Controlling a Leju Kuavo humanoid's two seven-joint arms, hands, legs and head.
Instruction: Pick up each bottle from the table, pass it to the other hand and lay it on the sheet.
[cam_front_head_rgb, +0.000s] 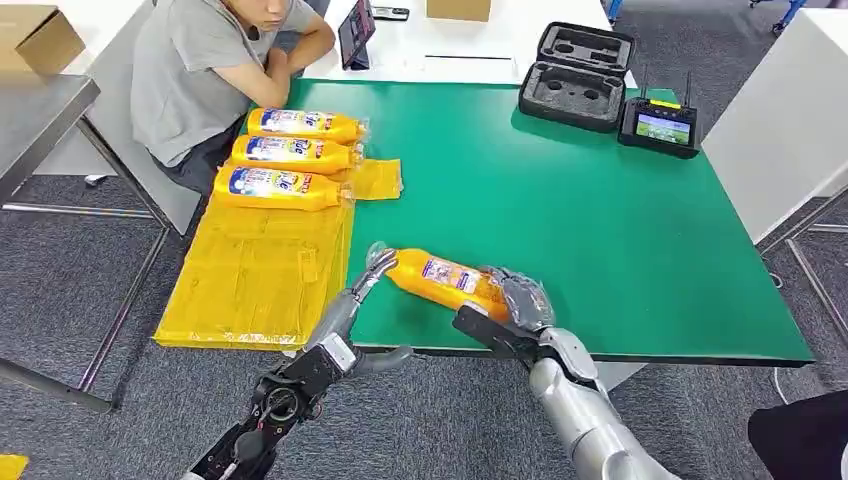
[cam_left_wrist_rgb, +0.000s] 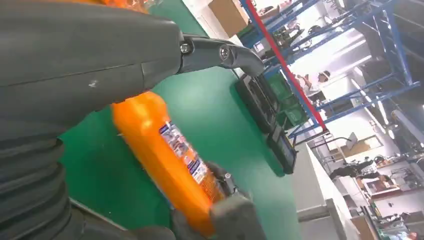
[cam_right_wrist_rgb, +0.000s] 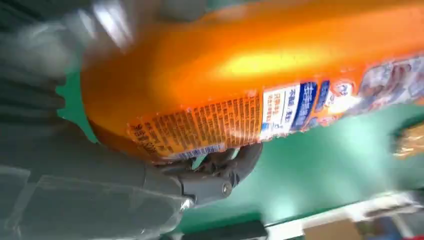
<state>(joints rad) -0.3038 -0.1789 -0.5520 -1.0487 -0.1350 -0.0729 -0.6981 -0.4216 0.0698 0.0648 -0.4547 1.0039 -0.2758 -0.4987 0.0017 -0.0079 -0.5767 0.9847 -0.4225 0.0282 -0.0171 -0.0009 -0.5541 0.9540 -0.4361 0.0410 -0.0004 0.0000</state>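
An orange bottle (cam_front_head_rgb: 443, 276) with a blue and white label hangs low over the green table (cam_front_head_rgb: 620, 240), near its front edge. My right hand (cam_front_head_rgb: 520, 302) grips its base end, and in the right wrist view its fingers (cam_right_wrist_rgb: 235, 162) curl under the bottle (cam_right_wrist_rgb: 240, 75). My left hand (cam_front_head_rgb: 372, 270) reaches in at the cap end with its fingers spread; a firm grip is not plain. In the left wrist view the bottle (cam_left_wrist_rgb: 170, 155) runs away from the thumb (cam_left_wrist_rgb: 90, 65). Three more orange bottles (cam_front_head_rgb: 290, 153) lie side by side on the yellow sheet (cam_front_head_rgb: 250, 285) at the table's left.
A person in a grey shirt (cam_front_head_rgb: 195, 70) sits at the table's far left corner, arms folded by the sheet. A black foam case (cam_front_head_rgb: 578, 75) and a controller with a screen (cam_front_head_rgb: 660, 125) stand at the back right. A tablet (cam_front_head_rgb: 355, 35) leans beyond the back edge.
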